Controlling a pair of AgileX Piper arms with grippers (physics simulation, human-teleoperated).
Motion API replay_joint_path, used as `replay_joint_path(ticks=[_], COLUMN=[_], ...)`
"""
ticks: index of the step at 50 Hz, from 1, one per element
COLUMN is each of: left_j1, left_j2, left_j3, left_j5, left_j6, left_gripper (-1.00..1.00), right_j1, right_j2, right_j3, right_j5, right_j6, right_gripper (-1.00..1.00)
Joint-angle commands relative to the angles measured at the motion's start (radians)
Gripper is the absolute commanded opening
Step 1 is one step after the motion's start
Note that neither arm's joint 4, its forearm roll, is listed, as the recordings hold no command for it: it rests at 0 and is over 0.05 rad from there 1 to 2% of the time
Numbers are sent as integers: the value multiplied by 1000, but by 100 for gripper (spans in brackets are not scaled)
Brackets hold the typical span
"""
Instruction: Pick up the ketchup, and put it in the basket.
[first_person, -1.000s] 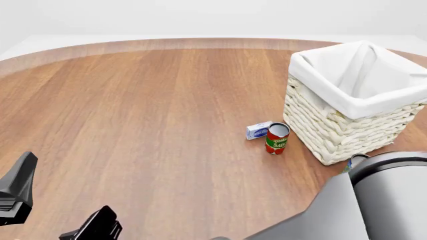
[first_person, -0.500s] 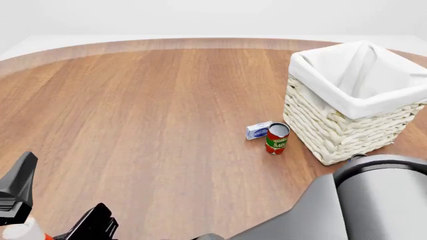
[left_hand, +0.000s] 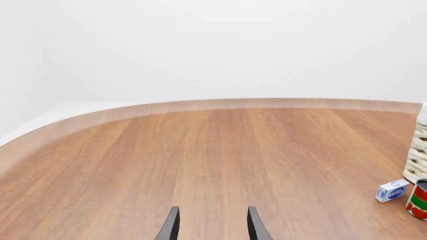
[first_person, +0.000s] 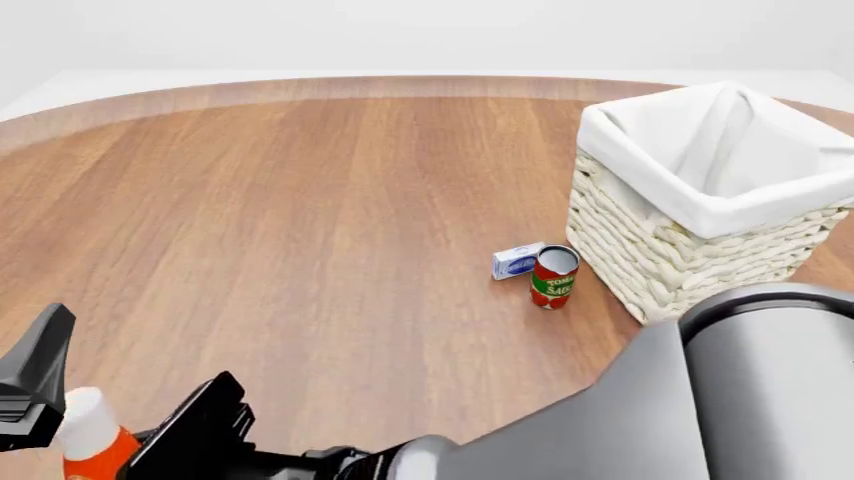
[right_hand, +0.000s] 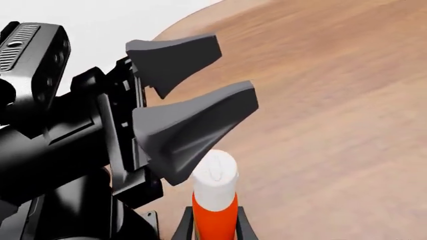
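Note:
The ketchup (first_person: 94, 442), an orange-red bottle with a white cap, stands upright at the near left corner of the front view. My right gripper (first_person: 118, 462) is shut on its body, and in the right wrist view (right_hand: 213, 227) its fingers hug the ketchup (right_hand: 215, 200) on both sides. My left gripper (left_hand: 212, 227) is open with nothing between its fingers. One of its fingers (first_person: 40, 365) stands just left of the bottle, and the left gripper (right_hand: 233, 67) shows close behind the cap in the right wrist view. The basket (first_person: 694, 270), cream wicker with a white liner, sits at the far right.
A red-and-green tomato sauce can (first_person: 553, 277) and a small white-and-blue box (first_person: 517, 261) sit right by the basket's left side. Both also show in the left wrist view: can (left_hand: 419, 200), box (left_hand: 392, 190), basket edge (left_hand: 419, 150). My right arm (first_person: 747, 400) fills the near right.
The ketchup has risen into the front view and shifted right, held by my right gripper. The right arm has swung up and left. The left gripper has stayed put.

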Motion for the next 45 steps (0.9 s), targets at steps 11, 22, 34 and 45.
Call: replay_joint_path(ticks=[11,22,34,45], left_j1=[0,0,0,0], left_j2=[0,0,0,0], left_j3=[0,0,0,0], left_j5=[0,0,0,0], left_j6=[0,0,0,0], left_gripper=[100,100,100,100], right_j1=[-90,-157,-238,-355], right_j2=[-11,-31,-86,-150], right_j3=[-14,-29,-33,-36], right_j5=[-11,0,20,39], right_j6=[35,33,8,-19], right_gripper=[-100,-100,-100,-100])
